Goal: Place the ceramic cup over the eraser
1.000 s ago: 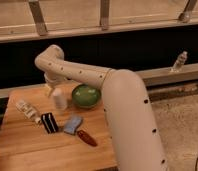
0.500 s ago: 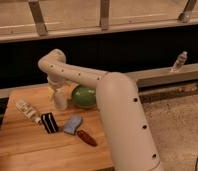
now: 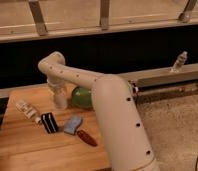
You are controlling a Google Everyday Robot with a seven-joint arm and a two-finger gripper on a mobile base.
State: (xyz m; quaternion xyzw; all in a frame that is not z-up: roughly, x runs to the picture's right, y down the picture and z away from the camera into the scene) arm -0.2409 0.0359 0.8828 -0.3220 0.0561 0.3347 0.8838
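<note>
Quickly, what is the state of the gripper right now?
Gripper: down at the ceramic cup, beside the green bowl on the wooden table; open, closed or holding cannot be told.

End effector [image 3: 59, 95] at ceramic cup [image 3: 61, 104], beside green bowl [image 3: 83, 98].

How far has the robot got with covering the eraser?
Nothing is finished: the eraser lies uncovered on the wooden table. Right now the claw is down at the ceramic cup, beside the green bowl. Left to do: lift the cup, carry it to the eraser and set it over it.
</note>
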